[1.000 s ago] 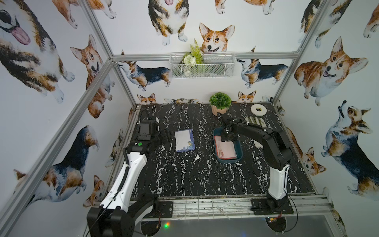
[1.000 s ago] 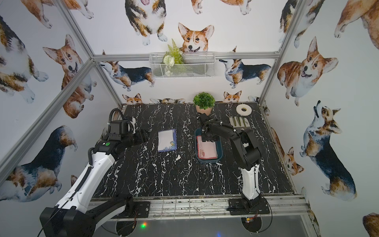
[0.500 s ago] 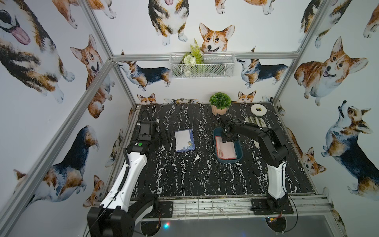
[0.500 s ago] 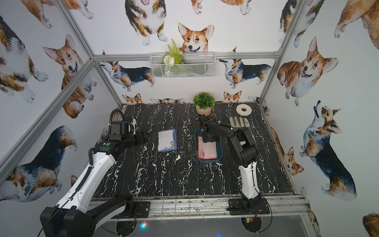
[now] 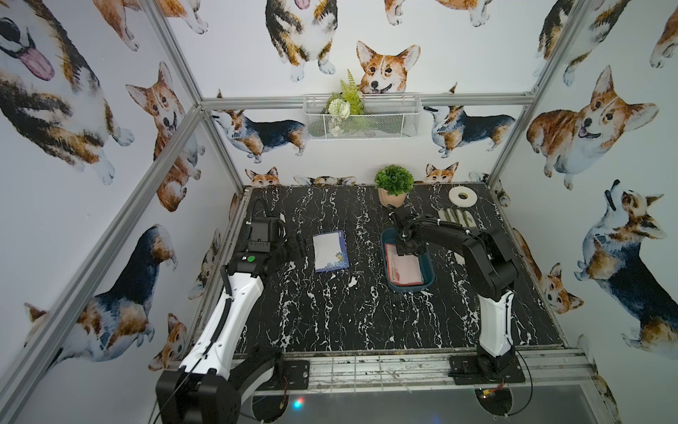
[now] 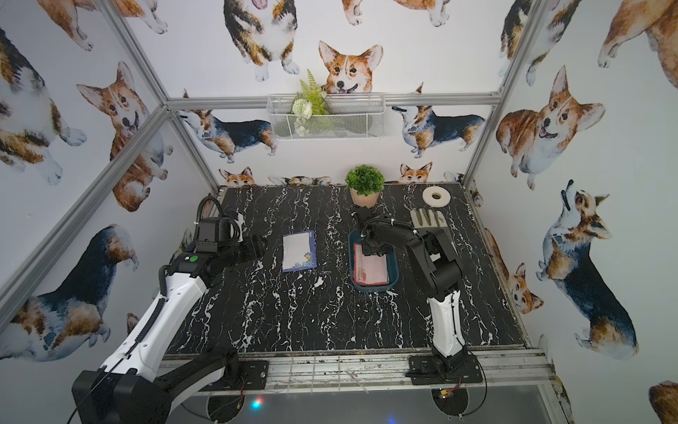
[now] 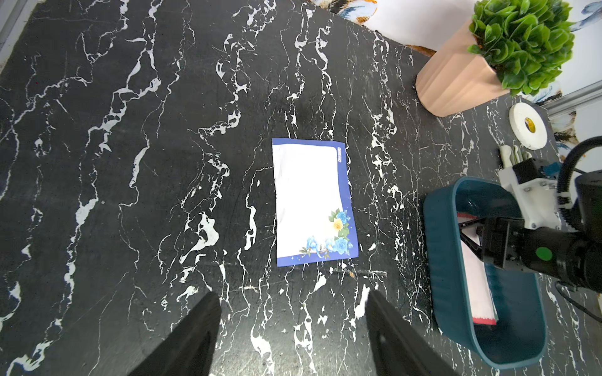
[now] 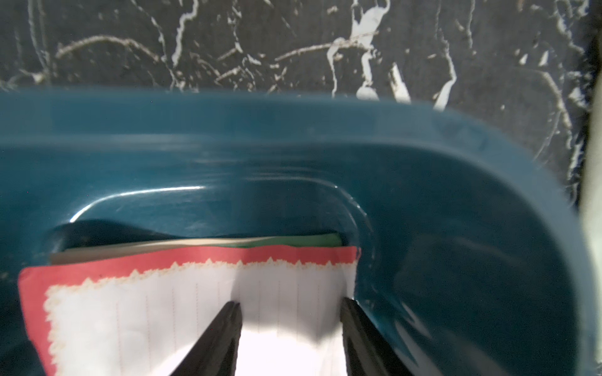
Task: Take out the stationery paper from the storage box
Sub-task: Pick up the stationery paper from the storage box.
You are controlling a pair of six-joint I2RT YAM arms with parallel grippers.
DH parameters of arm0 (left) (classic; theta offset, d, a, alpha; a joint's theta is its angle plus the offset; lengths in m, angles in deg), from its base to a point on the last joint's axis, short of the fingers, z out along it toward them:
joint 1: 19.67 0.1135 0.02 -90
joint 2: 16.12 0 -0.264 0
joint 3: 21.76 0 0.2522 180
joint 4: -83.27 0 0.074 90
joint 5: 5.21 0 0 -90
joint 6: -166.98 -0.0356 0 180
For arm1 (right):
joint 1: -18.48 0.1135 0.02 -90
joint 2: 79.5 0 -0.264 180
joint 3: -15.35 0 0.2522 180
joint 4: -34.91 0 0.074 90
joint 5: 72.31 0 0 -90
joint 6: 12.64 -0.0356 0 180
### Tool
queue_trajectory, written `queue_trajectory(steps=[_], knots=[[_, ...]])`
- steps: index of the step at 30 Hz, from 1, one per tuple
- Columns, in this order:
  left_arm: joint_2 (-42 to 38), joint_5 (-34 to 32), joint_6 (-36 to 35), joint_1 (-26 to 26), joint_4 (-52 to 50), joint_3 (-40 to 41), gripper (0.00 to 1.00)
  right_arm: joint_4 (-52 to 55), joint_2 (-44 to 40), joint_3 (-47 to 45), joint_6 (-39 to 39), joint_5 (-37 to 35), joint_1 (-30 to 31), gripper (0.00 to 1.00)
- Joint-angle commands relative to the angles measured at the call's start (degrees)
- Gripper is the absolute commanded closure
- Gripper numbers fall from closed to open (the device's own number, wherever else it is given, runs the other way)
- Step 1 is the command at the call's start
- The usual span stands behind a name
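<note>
The teal storage box [image 5: 411, 289] [image 6: 374, 288] lies right of the table's middle and holds stacked stationery paper [image 5: 405, 270] [image 6: 374, 270]. The top sheet [image 8: 163, 299] is white with a red border; green and tan edges [image 8: 293, 241] show under it. My right gripper [image 5: 405, 251] [image 6: 370, 251] [image 8: 290, 304] reaches into the box's far end [image 8: 293, 130], open, with both fingertips on the top sheet by its edge. Another sheet [image 5: 330, 251] [image 7: 312, 198], white with a navy floral border, lies flat on the table. My left gripper [image 5: 301, 246] [image 7: 291, 294] hovers open just left of it, holding nothing.
A potted plant [image 5: 393, 185] stands at the back behind the box. A white tape roll [image 5: 462, 196] and a work glove [image 5: 456, 218] lie at the back right. A wire basket [image 5: 361, 117] hangs on the back wall. The right arm spans the box's right side.
The right arm has folded in and its gripper has sunk lower into the box's far end, jaws slightly narrower. The left arm and the floral sheet have not moved.
</note>
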Motion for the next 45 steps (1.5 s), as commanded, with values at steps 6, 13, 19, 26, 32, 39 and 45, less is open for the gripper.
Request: queue_trajectory(steps=[6, 13, 19, 26, 32, 39, 45], knots=[[-0.36, -0.43, -0.27, 0.00, -0.38, -0.17, 0.27, 0.23, 0.23, -6.50, -4.33, 3.60, -0.06, 0.59], [-0.71, -0.63, -0.36, -0.01, -0.57, -0.08, 0.27, -1.13, -0.64, -9.35, -5.52, 3.33, -0.06, 0.72], [-0.71, -0.52, -0.36, 0.11, -0.73, -0.52, 0.27, -0.53, -3.26, -8.89, -5.69, 2.73, -0.06, 0.92], [-0.80, 0.09, -0.27, 0.06, -1.24, -1.39, 0.27, 2.87, -7.70, -4.88, -4.76, 0.64, 1.07, 1.00], [-1.76, 1.37, 0.07, 0.09, -1.09, -1.35, 0.27, 4.62, -12.92, -3.34, -4.48, 0.07, 2.46, 1.00], [-1.64, 11.07, 2.06, 0.06, 3.29, -0.17, 0.26, 5.76, -20.13, -4.17, -5.40, 0.41, 3.10, 1.00], [-0.27, 34.00, 17.59, 0.12, 33.02, 10.72, 0.21, 6.59, -29.87, -4.60, -6.06, 1.77, 3.28, 1.00]])
